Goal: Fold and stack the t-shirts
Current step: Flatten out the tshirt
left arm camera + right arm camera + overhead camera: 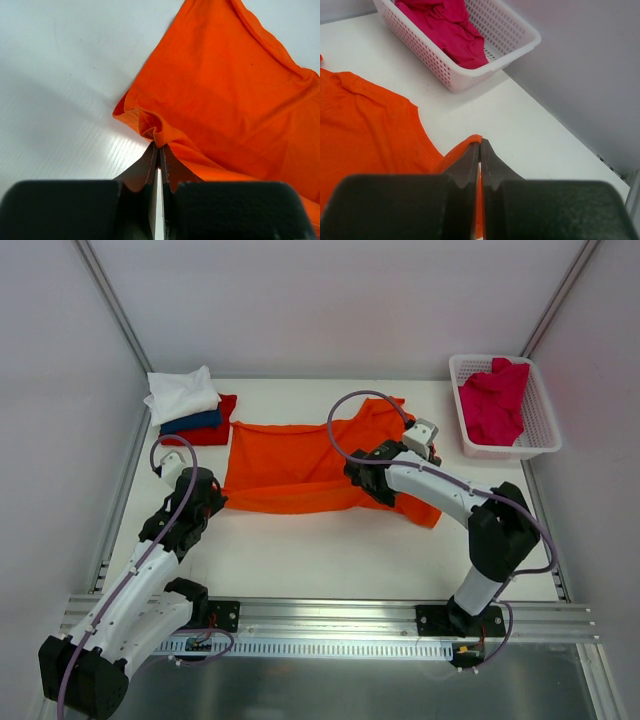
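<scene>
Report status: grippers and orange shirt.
Left gripper shut on orange t-shirt corner. Right gripper shut on its edge. Folded stack near its far-left corner, basket apart.

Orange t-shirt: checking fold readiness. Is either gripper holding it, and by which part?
Both hold it. The left gripper pinches a bunched corner of the orange t-shirt; the right gripper pinches an edge on its basket side.

Open table (320, 550) nearside; folded stack (185, 400) far-left corner, basket (545, 430) far-right corner, orange t-shirt (285, 465) between.
</scene>
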Controlling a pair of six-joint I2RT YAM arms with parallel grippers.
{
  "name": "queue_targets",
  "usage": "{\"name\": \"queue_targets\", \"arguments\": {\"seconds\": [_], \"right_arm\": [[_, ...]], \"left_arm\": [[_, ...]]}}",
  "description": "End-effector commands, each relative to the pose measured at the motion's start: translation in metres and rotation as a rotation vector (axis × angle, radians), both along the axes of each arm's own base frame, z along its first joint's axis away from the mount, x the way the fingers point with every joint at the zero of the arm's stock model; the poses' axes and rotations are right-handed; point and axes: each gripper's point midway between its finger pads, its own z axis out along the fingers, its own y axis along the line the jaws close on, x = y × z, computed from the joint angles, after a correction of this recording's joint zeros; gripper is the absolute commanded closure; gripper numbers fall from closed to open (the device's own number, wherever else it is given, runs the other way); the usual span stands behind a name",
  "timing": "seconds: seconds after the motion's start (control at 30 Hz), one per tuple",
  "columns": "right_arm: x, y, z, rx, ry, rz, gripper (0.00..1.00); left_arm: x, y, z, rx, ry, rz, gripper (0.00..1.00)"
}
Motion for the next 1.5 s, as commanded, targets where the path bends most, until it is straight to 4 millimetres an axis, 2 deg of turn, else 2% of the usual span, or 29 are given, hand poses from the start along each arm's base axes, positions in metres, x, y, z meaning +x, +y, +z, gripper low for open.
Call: {"name": "queue_targets", "arguments": {"seconds": [0.0,0.1,0.23,0.43,0.57,0.63,0.83,1.0,1.17,1.2,1.3,1.47], "right_arm": [[-0.004,-0.007,0.088,-0.391,-0.025,0.143,0.99],[-0.014,-0.005,0.108,-0.361,-0.065,0.163,0.99],[-0.021,-0.002,0.122,-0.365,-0.072,0.183,0.99],[-0.01,0.005,0.097,-0.406,-0.024,0.182,0.98],[-0.003,0.002,0.088,-0.448,0.024,0.161,0.98],[-0.001,-0.002,0.089,-0.467,0.043,0.145,0.99],[-0.002,-0.034,0.086,-0.484,0.087,0.061,1.0],[-0.008,-0.039,0.083,-0.371,0.025,0.047,0.97],[-0.009,-0.022,0.086,-0.367,-0.004,0.104,0.94],[-0.01,-0.02,0.086,-0.366,-0.011,0.113,0.9],[-0.012,-0.022,0.08,-0.352,-0.056,0.129,0.84],[-0.01,-0.038,0.062,-0.258,-0.135,0.095,0.85]], "left_arm": [[0.002,-0.003,0.003,-0.004,-0.025,-0.011,1.0],[0.002,-0.003,0.003,-0.009,-0.025,-0.011,1.0],[0.003,-0.005,0.003,-0.015,-0.021,-0.015,1.0],[0.003,-0.006,0.007,-0.021,-0.037,-0.02,1.0],[0.002,-0.003,0.007,-0.014,-0.04,-0.013,1.0],[0.001,-0.003,0.006,-0.009,-0.039,-0.012,1.0],[0.001,-0.003,0.003,-0.015,-0.034,-0.012,1.0],[0.001,-0.003,0.003,-0.012,-0.032,-0.011,1.0],[0.002,-0.004,0.004,-0.019,-0.033,-0.013,1.0],[0.002,-0.004,0.005,-0.019,-0.035,-0.014,1.0],[0.002,-0.004,0.006,-0.019,-0.04,-0.015,1.0],[0.0,-0.003,0.007,-0.016,-0.047,-0.015,1.0]]}}
